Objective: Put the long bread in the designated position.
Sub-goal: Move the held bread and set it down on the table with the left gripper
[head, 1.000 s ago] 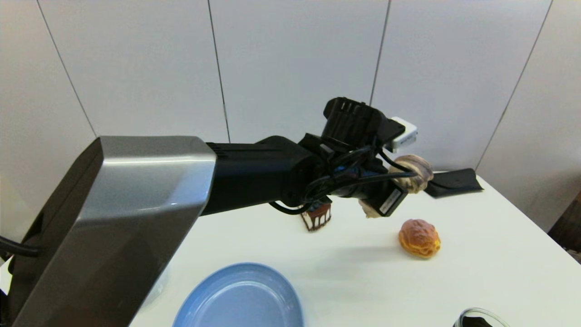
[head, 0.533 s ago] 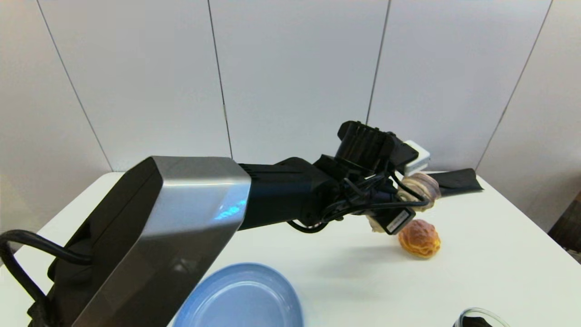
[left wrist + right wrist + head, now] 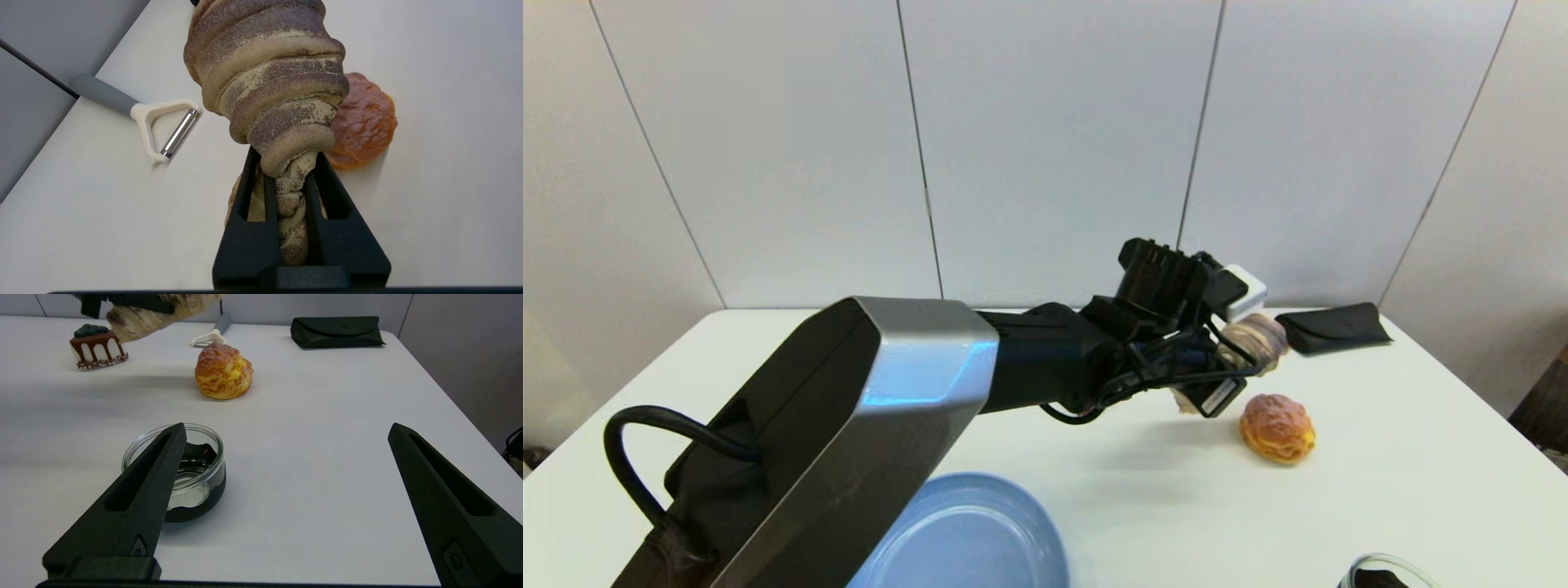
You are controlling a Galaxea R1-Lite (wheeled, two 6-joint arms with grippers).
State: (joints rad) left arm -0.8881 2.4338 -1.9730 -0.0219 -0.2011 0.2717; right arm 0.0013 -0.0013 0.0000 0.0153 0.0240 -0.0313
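White table before grey panelled wall, long bread aloft

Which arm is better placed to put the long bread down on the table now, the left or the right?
The left. Its end effector is shut on the bread and holds it above the table, beside the bun. The right end effector is open and empty, near the jar.
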